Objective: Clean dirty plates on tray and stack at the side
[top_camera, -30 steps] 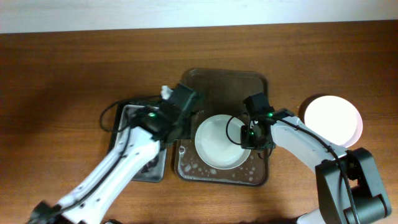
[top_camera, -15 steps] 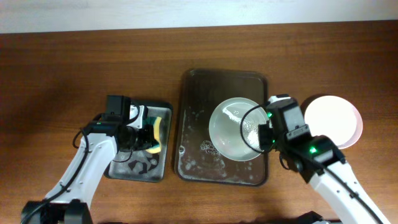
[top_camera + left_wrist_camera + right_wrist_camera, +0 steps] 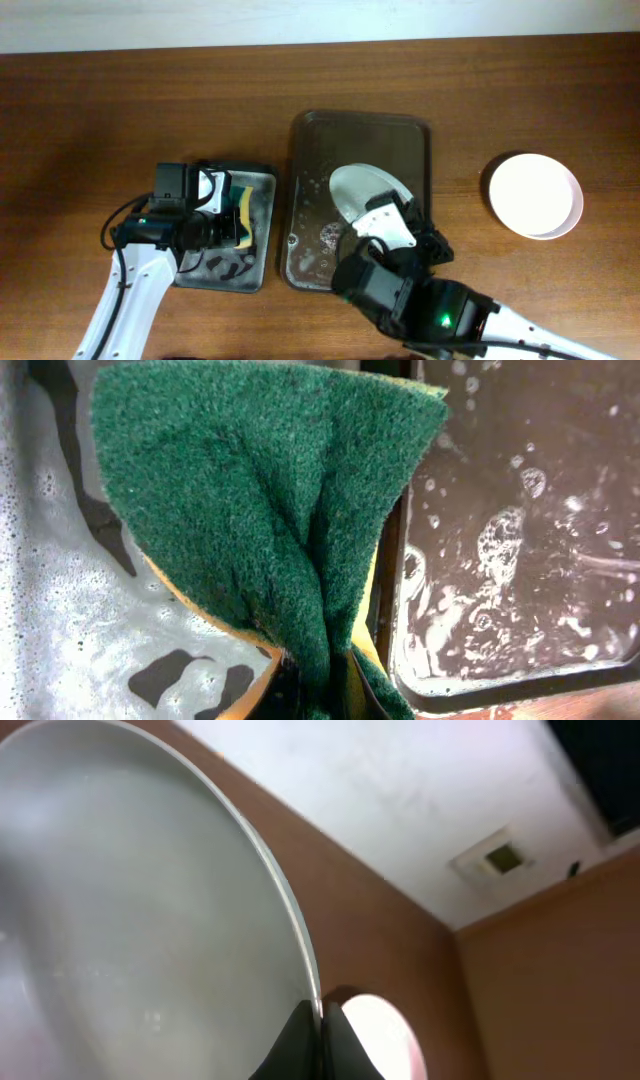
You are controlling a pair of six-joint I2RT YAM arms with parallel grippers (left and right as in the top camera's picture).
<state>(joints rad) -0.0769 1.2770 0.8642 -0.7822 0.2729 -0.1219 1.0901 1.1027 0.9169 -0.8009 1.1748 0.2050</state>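
My right gripper (image 3: 322, 1020) is shut on the rim of a white plate (image 3: 140, 910) and holds it lifted and tilted above the dark brown tray (image 3: 310, 135); in the overhead view the plate (image 3: 360, 188) shows partly behind my raised right arm. A clean white plate (image 3: 535, 195) lies on the table to the right, also in the right wrist view (image 3: 385, 1035). My left gripper (image 3: 320, 695) is shut on a green and yellow sponge (image 3: 270, 510) over the small black tray (image 3: 255, 190), left of the brown tray.
The brown tray's floor (image 3: 520, 530) is wet with soap suds. The black tray (image 3: 50, 610) holds foam and dark patches. My right arm (image 3: 420, 300) is high, close to the overhead camera, hiding the tray's front right part.
My right arm has risen toward the camera, tilting the plate up off the tray. My left gripper with the sponge has stayed over the black tray.
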